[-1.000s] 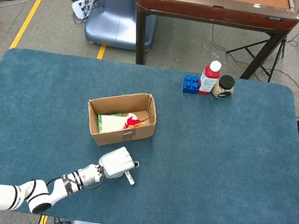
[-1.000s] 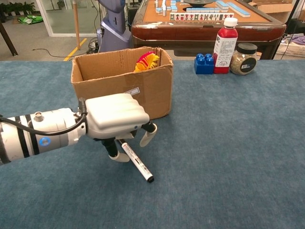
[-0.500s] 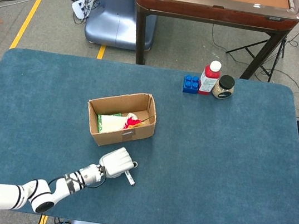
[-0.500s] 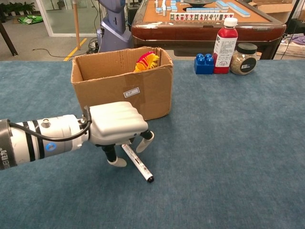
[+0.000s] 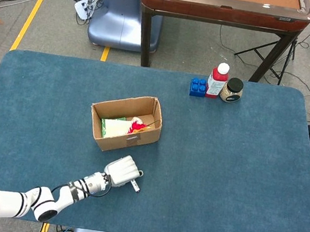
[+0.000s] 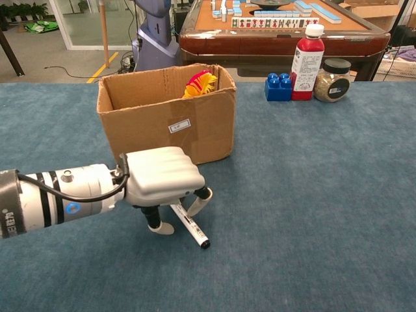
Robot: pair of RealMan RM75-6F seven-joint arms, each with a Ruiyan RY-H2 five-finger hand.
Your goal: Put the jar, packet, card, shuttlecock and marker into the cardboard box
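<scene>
The black-and-white marker (image 6: 190, 226) lies flat on the blue table in front of the cardboard box (image 6: 169, 123), also seen from above as marker (image 5: 134, 185) and box (image 5: 128, 138). My left hand (image 6: 162, 179) hovers low over the marker's far end, one fingertip (image 6: 160, 227) down on its left and another on its right, the marker still resting on the cloth. In the head view the left hand (image 5: 122, 172) sits just below the box. Inside the box are the red-yellow shuttlecock (image 6: 201, 82) and a green packet (image 5: 111, 127). The jar (image 6: 333, 79) stands at the far right.
A red bottle (image 6: 307, 62) and blue toy bricks (image 6: 278, 87) stand beside the jar near the table's far edge. A brown mahjong table (image 5: 223, 9) stands beyond. My right hand shows in neither view.
My left hand has sunk lower over the marker and drawn slightly toward the near edge. The marker has kept its place on the table.
</scene>
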